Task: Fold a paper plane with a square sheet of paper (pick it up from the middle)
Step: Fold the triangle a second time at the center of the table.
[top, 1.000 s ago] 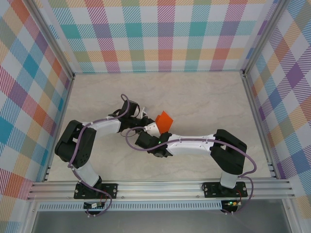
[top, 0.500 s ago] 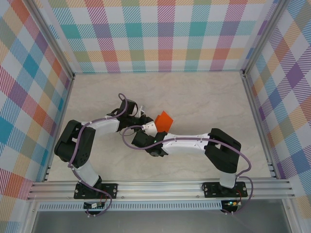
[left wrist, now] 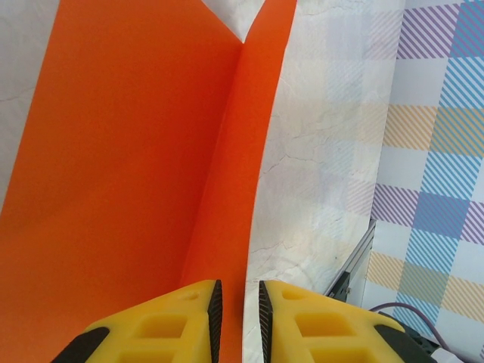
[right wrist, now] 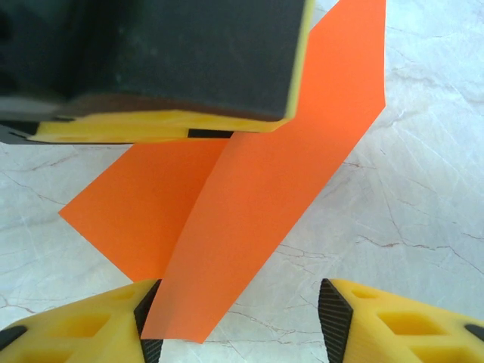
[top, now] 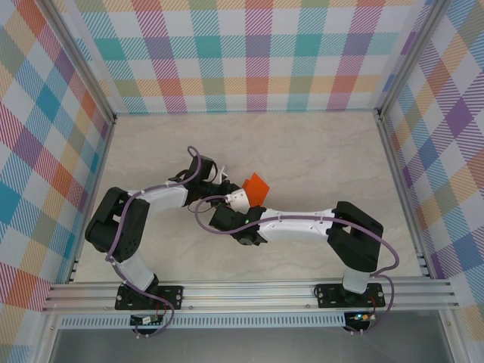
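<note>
Spreading beneath both sets of jaws, the pale table [top: 318, 151]; the creased square sheet of paper [right wrist: 249, 204] stands between the slightly parted jaws of the left gripper [left wrist: 237, 314]; its lower corner hangs between the parted jaws of the right gripper [right wrist: 240, 314].

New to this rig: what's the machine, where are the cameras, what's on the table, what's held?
Two robot arms, left arm and right arm, stand bolted at a table's near edge. One picture comes from a fixed camera above and behind; two come from wrist cameras, yellow fingers in view. The item is an orange paper sheet, partly folded. The left gripper is partly open around its edge; the right gripper is open, the sheet's corner between its jaws.
</note>
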